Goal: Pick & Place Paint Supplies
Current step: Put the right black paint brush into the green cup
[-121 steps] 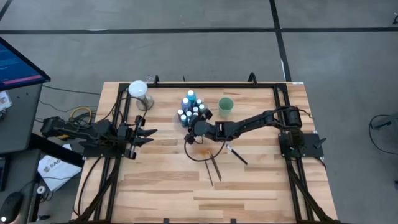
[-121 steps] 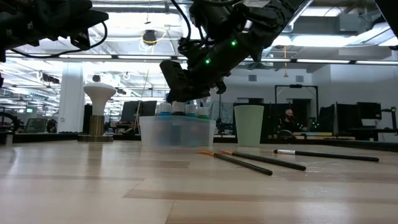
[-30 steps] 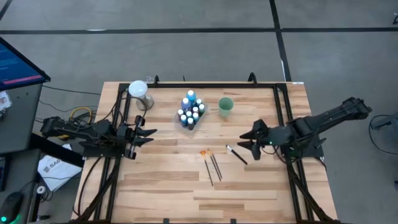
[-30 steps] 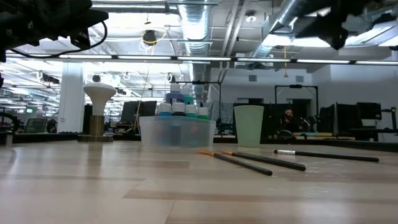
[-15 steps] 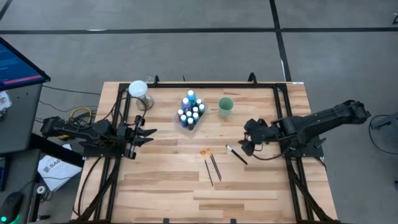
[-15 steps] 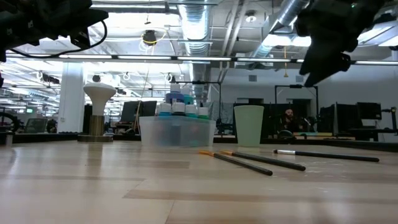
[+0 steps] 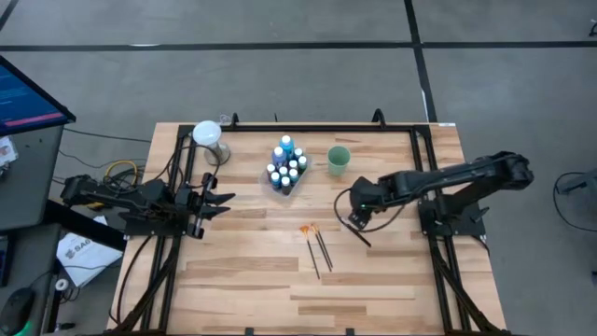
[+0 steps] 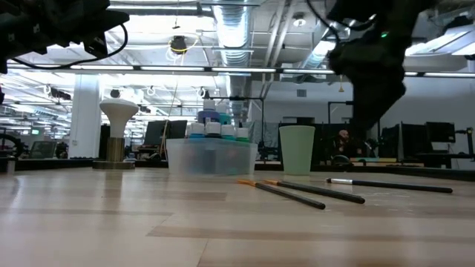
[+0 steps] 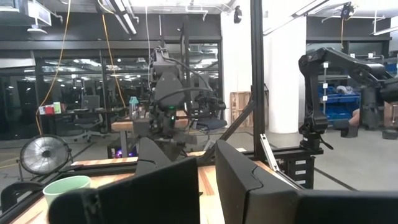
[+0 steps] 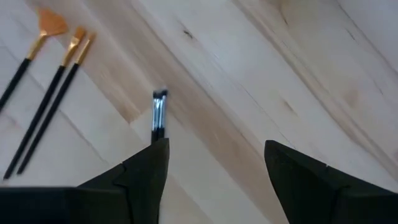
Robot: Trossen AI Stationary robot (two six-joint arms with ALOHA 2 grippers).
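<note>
Several small white-capped bottles and taller blue ones (image 7: 286,164) stand in a clear tray (image 8: 211,157) at the far middle of the table. Three orange-tipped brushes (image 10: 50,68) lie flat on the wood near the centre. To their right lie two dark brushes (image 7: 355,232) with pale tips (image 10: 159,115). My right gripper (image 10: 214,174) hovers open above those brushes' tip ends, pointing steeply down and touching nothing (image 7: 356,215). My left gripper (image 7: 219,201) waits shut at the table's left edge.
A green cup (image 7: 338,160) stands right of the tray. A white mushroom-shaped stand (image 7: 207,138) is at the far left corner. Bare wood (image 7: 280,289) stretches along the near half of the table. Black frame rails (image 7: 424,159) run along the sides.
My right gripper has swung from the table's right edge toward the dark brushes. It has turned and is now pointing steeply down. The brushes and bottles have not moved.
</note>
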